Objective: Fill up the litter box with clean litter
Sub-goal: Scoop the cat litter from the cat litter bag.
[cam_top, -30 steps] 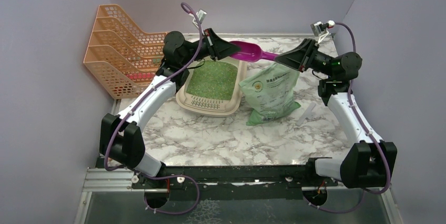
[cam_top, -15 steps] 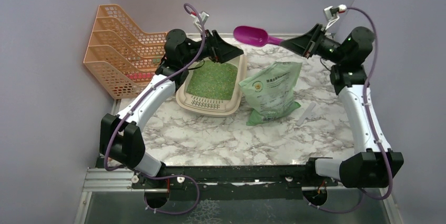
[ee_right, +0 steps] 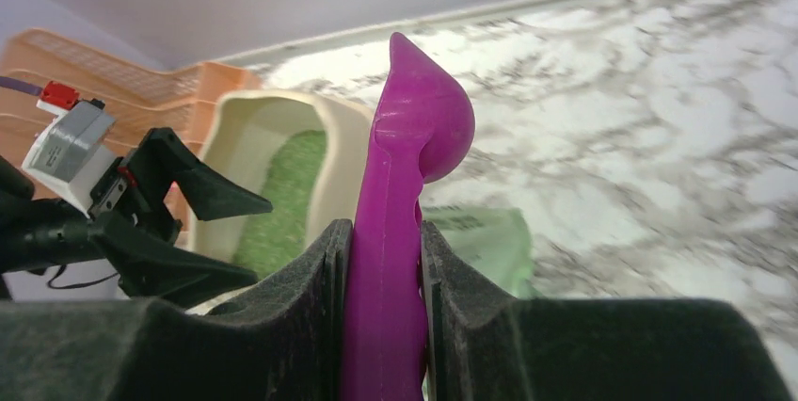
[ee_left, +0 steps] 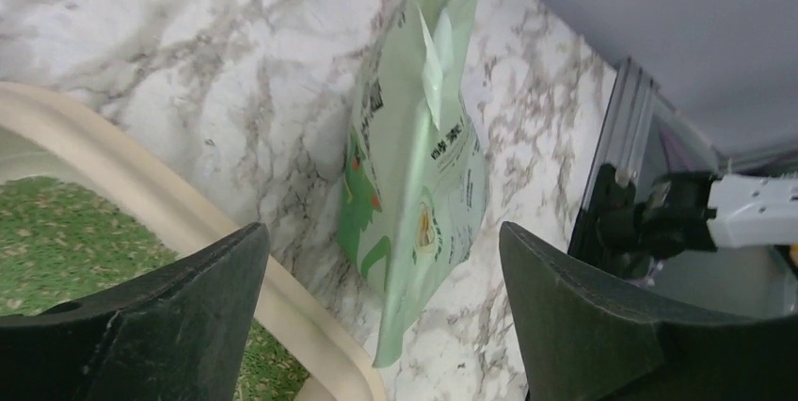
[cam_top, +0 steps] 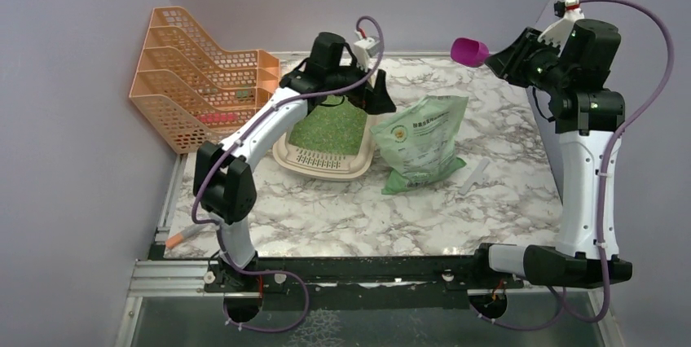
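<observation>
Beige litter box (cam_top: 319,163) sits on the counter (cam_top: 367,217) with clean litter (cam_top: 327,125) covering its floor; the bag (cam_top: 424,142) lies just beside it; the left claw (ee_left: 381,232) hangs spread above the box rim, facing the bag, and should grip its top fold squarely; the right claw (ee_right: 384,241) pinches the magenta scoop (cam_top: 468,51) aloft, out of the way.

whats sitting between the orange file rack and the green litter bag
The beige litter box, holding green litter, sits between the orange file rack and the litter bag, seen in the top external view.
</observation>
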Tool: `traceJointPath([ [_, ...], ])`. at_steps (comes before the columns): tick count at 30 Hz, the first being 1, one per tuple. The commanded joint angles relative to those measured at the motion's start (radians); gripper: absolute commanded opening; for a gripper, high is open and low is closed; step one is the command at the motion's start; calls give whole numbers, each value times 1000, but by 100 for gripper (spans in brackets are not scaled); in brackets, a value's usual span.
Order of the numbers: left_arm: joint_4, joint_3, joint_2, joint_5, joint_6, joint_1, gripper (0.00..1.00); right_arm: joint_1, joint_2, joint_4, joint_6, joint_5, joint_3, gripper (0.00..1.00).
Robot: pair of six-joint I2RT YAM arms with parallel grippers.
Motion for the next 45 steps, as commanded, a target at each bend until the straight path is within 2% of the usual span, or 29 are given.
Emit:
traceJointPath([
  [1,-271,124,94,-23,255,-80,92,1,-23,-226,-130,180,53,1],
  [6,-460,289,238,-39,359,-127,94,1,-61,-270,-143,235,58,1],
  [10,-559,375,310,-54,426,-173,89,1,-69,-273,-147,244,66,1],
  [11,-574,383,320,-59,444,-181,82,1,-71,-273,-149,242,67,1],
  [13,-610,419,348,-79,467,-193,60,2,-74,-271,-153,244,66,1],
  [14,-624,442,361,-88,475,-197,45,1,-74,-270,-153,248,64,1],
  [16,-640,482,380,-121,485,-207,7,1,-77,-270,-155,264,58,1],
  [17,-641,501,387,-139,497,-216,0,2,-79,-270,-157,276,53,1],
  [19,-647,537,393,-214,552,-250,0,1,-80,-270,-160,300,48,1],
  [23,-634,632,407,-456,677,-332,0,2,-86,-270,-161,359,45,1],
  [26,-612,744,430,-553,754,-350,0,1,-93,-269,-161,415,49,1],
  [29,-567,763,417,-607,862,-352,0,1,-105,-270,-161,434,54,1],
  [32,-514,711,379,-674,966,-351,0,2,-116,-293,-151,415,84,1],
  [39,-464,562,312,-685,1091,-336,0,2,-134,-401,-74,309,158,1],
  [45,-483,526,277,-592,1040,-335,0,1,-139,-545,-10,144,126,1],
])
